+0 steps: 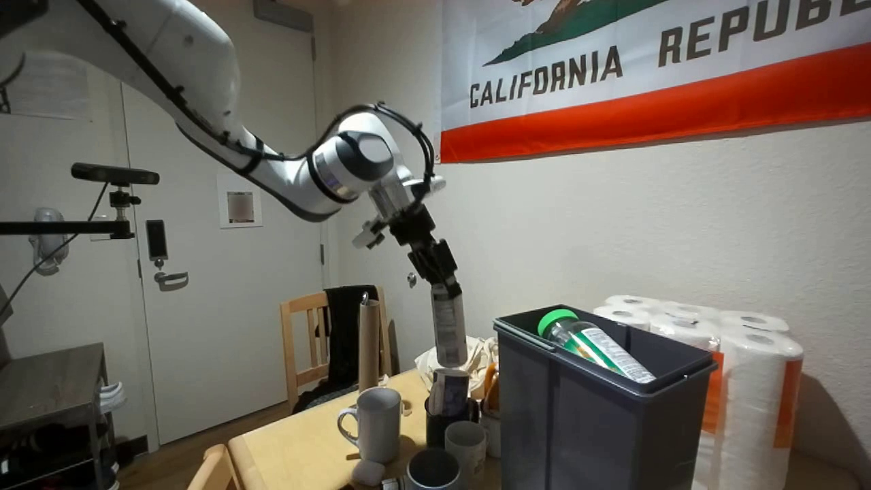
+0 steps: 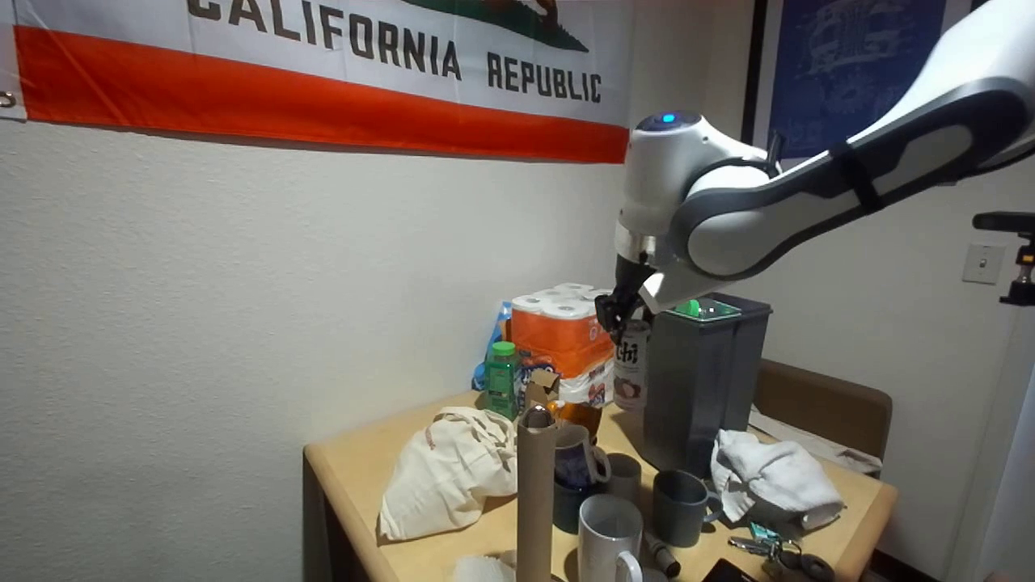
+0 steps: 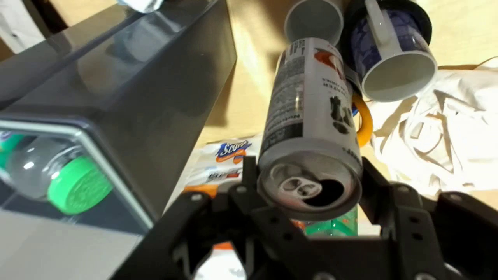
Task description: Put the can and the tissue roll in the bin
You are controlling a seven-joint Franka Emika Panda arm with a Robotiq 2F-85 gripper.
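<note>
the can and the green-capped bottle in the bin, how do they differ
The can is gripped by the end effector outside the bin; the bottle rests inside it. The can hangs nearly upright, while the bottle is clearly slanted. The can's top shows an open mouth, whereas the bottle wears a green cap. The can is opaque; the bottle is partly see-through. Both are roughly cylindrical and carry printed labelling.

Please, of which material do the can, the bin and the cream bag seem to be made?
The can: metal, probably aluminium; printed side, shiny bare end with a pull tab.
The bin: likely plastic, smooth, with soft reflections.
The cream bag: cloth, perhaps cotton, matt, with soft wrinkles.
</note>
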